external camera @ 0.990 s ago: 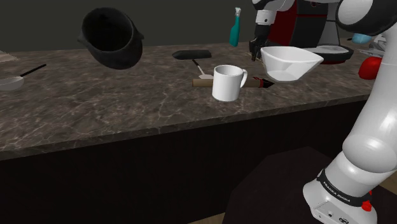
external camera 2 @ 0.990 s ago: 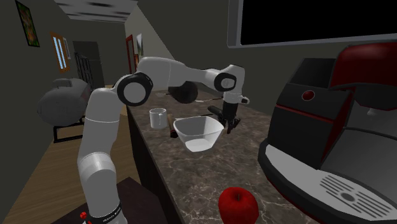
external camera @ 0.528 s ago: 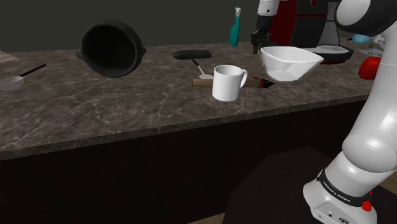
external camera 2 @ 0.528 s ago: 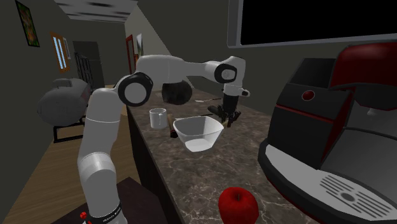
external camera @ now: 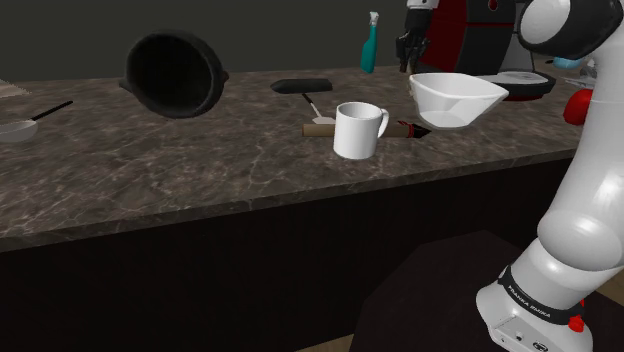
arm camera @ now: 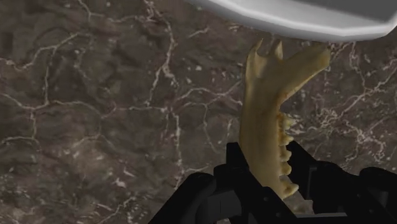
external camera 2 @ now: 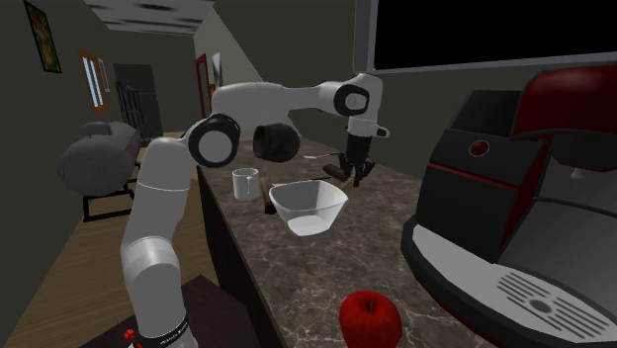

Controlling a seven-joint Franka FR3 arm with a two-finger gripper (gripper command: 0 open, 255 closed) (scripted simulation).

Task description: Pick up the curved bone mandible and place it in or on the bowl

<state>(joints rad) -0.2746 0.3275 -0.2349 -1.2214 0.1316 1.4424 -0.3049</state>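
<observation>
Above the far side of the counter: we find the gripper held up in the air, close beside the bowl's rim and slightly higher than it.
Fingers: clenched around the mandible – one black finger presses each flank of the bone near its toothed end.
Mandible: a pale, yellowish curved bone with a row of small teeth along one edge. It reaches out from the grip toward the bowl and hangs over bare counter, touching nothing but the fingers.
Bowl: white and empty, with a pouring lip, upright on the counter. In the wrist view its rim lies just past the bone's forked tip; we cannot tell whether the tip is over the rim.
Counter: dark marble with pale veins.
Mug: white, upright, near the bowl on the shoulder view's left.
Wooden-handled tool: lying flat behind the mug, its red-tipped end poking out toward the bowl.
Pot: black, tipped on its side – its mouth faces the shoulder camera.
Spray bottle: teal, standing at the back of the counter.
Apple: red, near the coffee machine, well apart from the bowl.
</observation>
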